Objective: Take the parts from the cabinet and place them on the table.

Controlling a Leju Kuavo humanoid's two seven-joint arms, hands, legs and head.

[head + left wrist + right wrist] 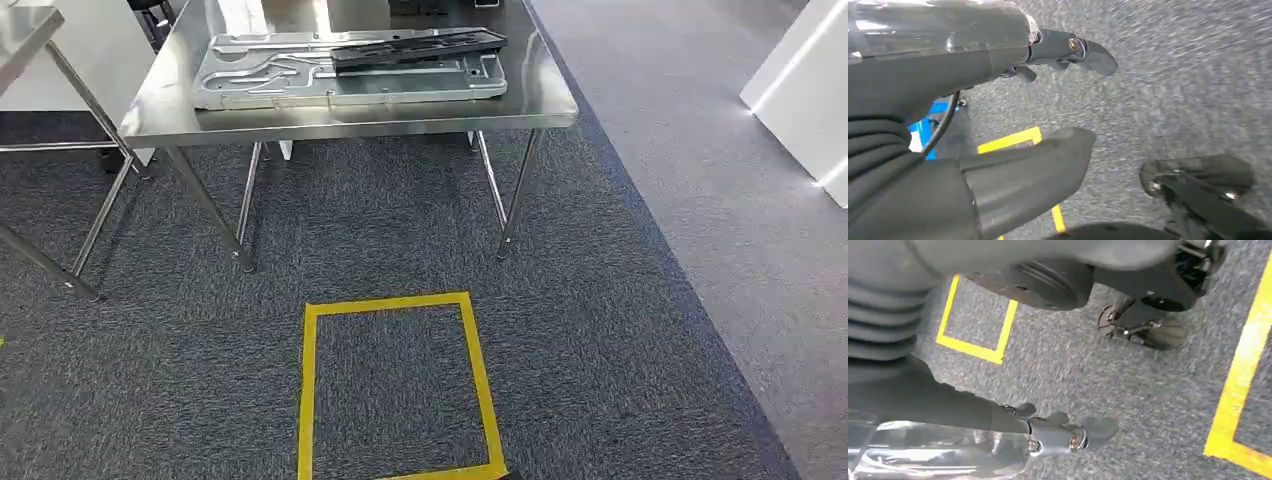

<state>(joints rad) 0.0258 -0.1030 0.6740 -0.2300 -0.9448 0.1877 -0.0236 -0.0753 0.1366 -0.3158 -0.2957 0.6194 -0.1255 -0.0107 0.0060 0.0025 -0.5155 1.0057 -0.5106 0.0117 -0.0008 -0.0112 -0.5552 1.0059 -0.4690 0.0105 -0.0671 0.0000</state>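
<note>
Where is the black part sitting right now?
In the head view the black part lies on top of the larger silver metal panel, toward its far right side, on the steel table ahead of the yellow tape square on the carpet.

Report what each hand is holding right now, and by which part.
Nothing is held. The left hand and the right hand both hang over the carpet with fingers apart and nothing between them. The parts already lie on the table.

No readable text, label, brand, number or sign on anything here.
</note>
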